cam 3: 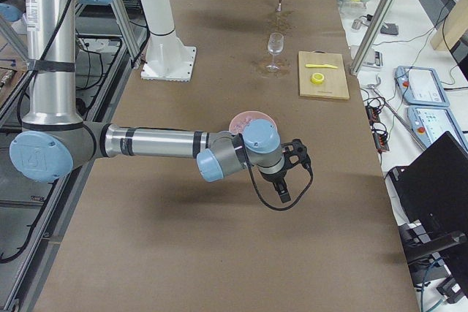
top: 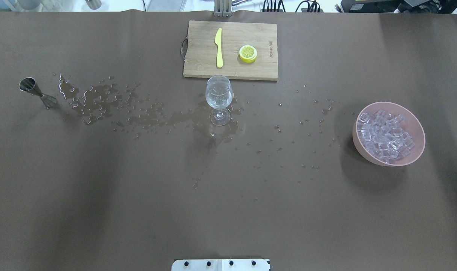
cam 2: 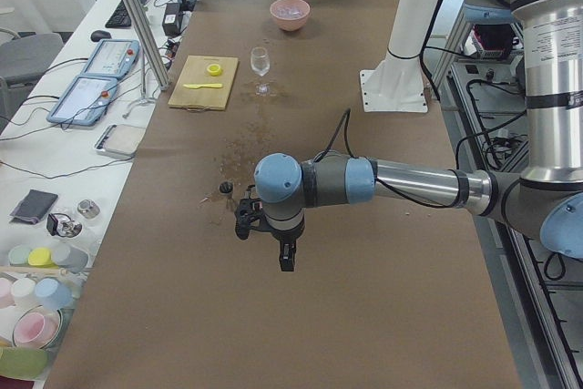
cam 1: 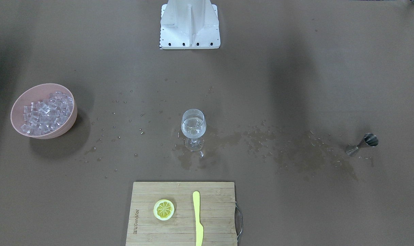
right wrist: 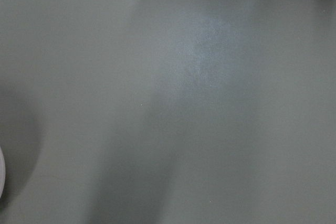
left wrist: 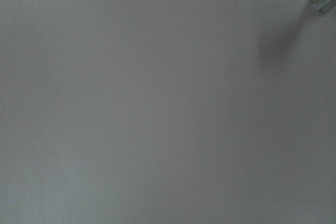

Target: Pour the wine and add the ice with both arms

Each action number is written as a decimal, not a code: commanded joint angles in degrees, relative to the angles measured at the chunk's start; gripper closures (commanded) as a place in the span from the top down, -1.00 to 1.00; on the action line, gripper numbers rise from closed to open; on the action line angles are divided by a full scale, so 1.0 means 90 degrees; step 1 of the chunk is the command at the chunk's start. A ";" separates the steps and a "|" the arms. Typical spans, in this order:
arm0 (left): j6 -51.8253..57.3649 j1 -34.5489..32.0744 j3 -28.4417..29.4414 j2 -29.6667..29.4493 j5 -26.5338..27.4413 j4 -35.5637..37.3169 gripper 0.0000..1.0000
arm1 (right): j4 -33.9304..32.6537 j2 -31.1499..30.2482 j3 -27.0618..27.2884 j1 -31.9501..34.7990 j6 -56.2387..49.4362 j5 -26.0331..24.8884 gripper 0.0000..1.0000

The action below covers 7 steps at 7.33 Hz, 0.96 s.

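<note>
A stemmed glass (cam 1: pixel 193 128) (top: pixel 219 96) stands mid-table with a little clear wine (cam 1: pixel 193 132) in its bowl. The ice (cam 1: pixel 46 112) (top: pixel 386 133) is heaped in a pink bowl (cam 1: pixel 68 126) (top: pixel 360 146). A steel jigger (cam 1: pixel 363 142) (top: pixel 34 90) stands at the other end. Only the side views show the arms. The left gripper (cam 2: pixel 286 261) hangs above the table close to the jigger (cam 2: pixel 226 188). The right gripper (cam 3: pixel 284 193) hangs just beside the pink bowl (cam 3: pixel 245 118). I cannot tell whether either is open or shut. Both wrist views show almost only bare table.
A wooden cutting board (cam 1: pixel 213 205) (top: pixel 198 45) holds a lemon slice (cam 1: pixel 163 209) and a yellow knife (cam 1: pixel 197 218). Spilled drops and puddles (cam 1: pixel 295 153) (top: pixel 96 101) stretch from jigger to glass. The white pedestal (cam 1: pixel 189 24) stands at the robot's side.
</note>
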 commanded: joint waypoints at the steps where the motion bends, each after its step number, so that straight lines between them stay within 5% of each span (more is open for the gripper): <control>1: 0.0000 0.0000 -0.0010 -0.0007 0.0000 0.0000 0.96 | 0.0539 -0.0011 0.0523 -0.0701 0.1935 0.0216 1.00; 3: 0.0000 0.0000 0.0000 -0.0007 0.0000 0.0000 0.96 | 0.0491 -0.0020 0.1558 -0.2272 0.4243 -0.0890 1.00; 5: 0.0000 0.0000 0.0010 -0.0017 0.0000 0.0000 0.96 | 0.0219 -0.0040 0.1825 -0.3409 0.4848 -0.2161 1.00; 7: 0.0000 0.0000 0.0000 -0.0017 0.0000 0.0000 0.96 | -0.0844 -0.0069 0.2312 -0.4113 0.5024 -0.2973 1.00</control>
